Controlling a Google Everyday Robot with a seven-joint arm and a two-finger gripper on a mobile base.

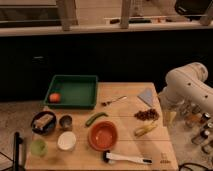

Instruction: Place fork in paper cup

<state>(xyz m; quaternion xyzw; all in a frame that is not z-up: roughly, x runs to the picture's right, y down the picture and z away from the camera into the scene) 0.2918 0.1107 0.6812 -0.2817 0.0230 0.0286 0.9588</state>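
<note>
The fork [114,100] lies flat on the far part of the tabletop [125,149], just right of the green tray [72,91]. Nothing touches it. The white paper cup [66,141] stands upright near the front left, well apart from the fork, with its mouth up, so it looks ready to take the fork. The tool [170,116] hangs at the tabletop's right edge near the grapes [146,114], likely parked clear of the things. It appears to touch nothing. Whether it is spread or closed, I cannot tell.

No legible text anywhere
</note>
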